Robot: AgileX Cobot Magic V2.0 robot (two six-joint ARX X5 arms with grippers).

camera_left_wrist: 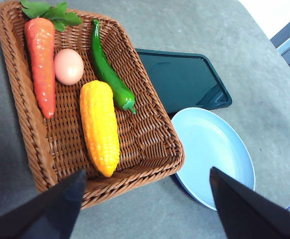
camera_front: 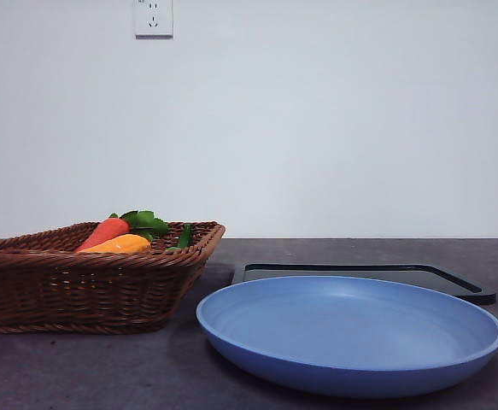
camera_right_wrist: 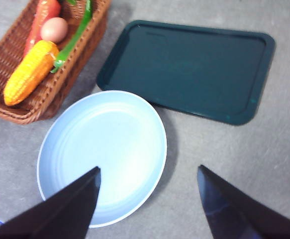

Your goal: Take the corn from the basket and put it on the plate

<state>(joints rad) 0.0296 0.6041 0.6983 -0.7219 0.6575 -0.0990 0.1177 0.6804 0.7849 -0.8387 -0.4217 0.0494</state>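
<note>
— Where is the corn [camera_left_wrist: 100,127] to be found?

— It is seen lying in the basket [camera_left_wrist: 149,144], lengthwise on the woven floor, near the middle. A green pepper [camera_left_wrist: 109,74] is laid just beside it, the pepper's stem end almost touching the cob. A pale egg [camera_left_wrist: 68,66] is placed by the cob's far tip, and a carrot [camera_left_wrist: 42,62] with green leaves is stretched along the basket's other side.

— And the plate [camera_right_wrist: 102,149]?

— It is set on the grey bench [camera_right_wrist: 284,164] just beside the basket, its rim close to the wicker wall. Nothing is carried on it. A black tray [camera_right_wrist: 189,67] is laid flat behind it; in the front view the tray's near edge is partly covered by the plate's rim.

— How are the pincers held?

— The left pincer [camera_left_wrist: 147,204] is held above the basket's near rim, its two black jaws spread wide with nothing between them. The right pincer [camera_right_wrist: 147,204] is held over the plate's near edge, jaws likewise spread wide and nothing gripped.

— Is either arm seen from the front?

— Neither is seen there; only the basket, plate and tray are shown, with a wall socket [camera_front: 153,17] above.
</note>
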